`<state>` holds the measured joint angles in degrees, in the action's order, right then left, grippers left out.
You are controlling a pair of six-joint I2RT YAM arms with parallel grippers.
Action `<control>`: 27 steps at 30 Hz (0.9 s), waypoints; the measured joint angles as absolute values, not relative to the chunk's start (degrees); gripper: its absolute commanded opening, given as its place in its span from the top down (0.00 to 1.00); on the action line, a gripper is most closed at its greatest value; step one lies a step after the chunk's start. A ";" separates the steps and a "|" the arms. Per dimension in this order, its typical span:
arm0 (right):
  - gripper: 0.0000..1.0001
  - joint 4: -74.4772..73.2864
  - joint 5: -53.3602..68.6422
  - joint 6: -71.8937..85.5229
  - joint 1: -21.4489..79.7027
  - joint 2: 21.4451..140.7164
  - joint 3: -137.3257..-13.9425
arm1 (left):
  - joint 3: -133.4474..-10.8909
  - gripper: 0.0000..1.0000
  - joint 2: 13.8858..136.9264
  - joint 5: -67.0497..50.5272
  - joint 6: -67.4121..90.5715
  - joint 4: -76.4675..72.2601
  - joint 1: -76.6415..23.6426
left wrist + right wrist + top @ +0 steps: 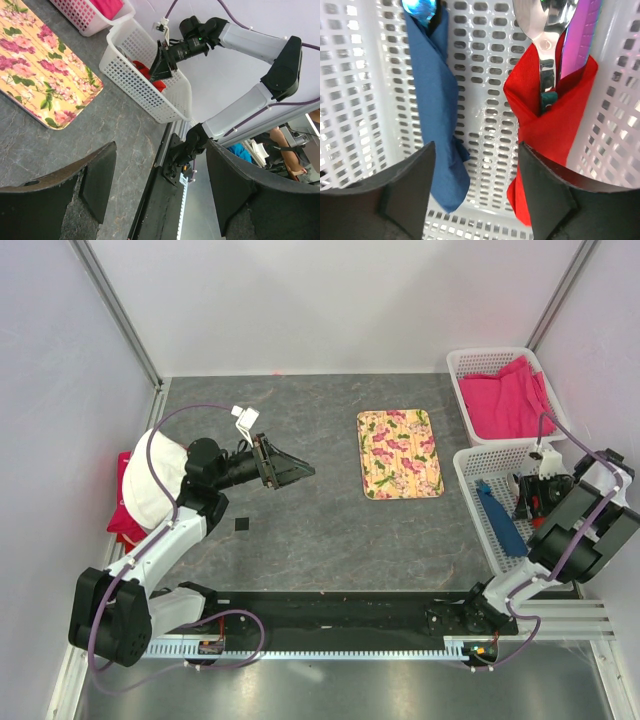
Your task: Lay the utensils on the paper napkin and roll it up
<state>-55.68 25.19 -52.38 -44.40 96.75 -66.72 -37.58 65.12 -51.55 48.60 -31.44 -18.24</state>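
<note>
Between the fingers of the right gripper [476,165] we see the perforated floor of a white basket [485,75] and the lower end of a blue napkin; the jaws stand well apart and hold nothing. Just beside the finger at the right of the wrist view lies a rolled red napkin [555,130]. Its lower end is hidden behind that finger, so we cannot tell whether the two touch. From the roll's upper end project a metal spoon [545,30] and a purple-tinted handle [582,35], side by side. Beside the other finger, apart from the red roll, lies the rolled blue napkin [437,100], with a shiny blue utensil [420,7] showing at its top. Both rolls rest on the basket floor, roughly parallel.

Seen from above, this basket stands at the right edge of the table [300,540], with the right arm bent over it. A second white basket [490,352] stands just behind it and holds pink cloth [505,400].

Over the left half of the table we find the left gripper [160,160], pointing towards the baskets; its jaws are likewise wide apart, with nothing between them. A floral mat [400,453] lies flat near the table's centre, between the two grippers. A small black square [241,525] lies near the left arm, and a bundle of white and pink cloth [150,480] sits at the left edge behind that arm.
</note>
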 measured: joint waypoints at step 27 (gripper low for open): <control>0.02 -37.71 28.93 -11.97 6.24 83.31 -78.00 | -75.46 0.00 79.24 -41.82 8.67 33.85 0.64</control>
<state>-37.71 28.93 -11.97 6.24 83.31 -78.00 -75.46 79.24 -41.82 8.67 33.85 0.64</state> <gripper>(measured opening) 0.982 0.996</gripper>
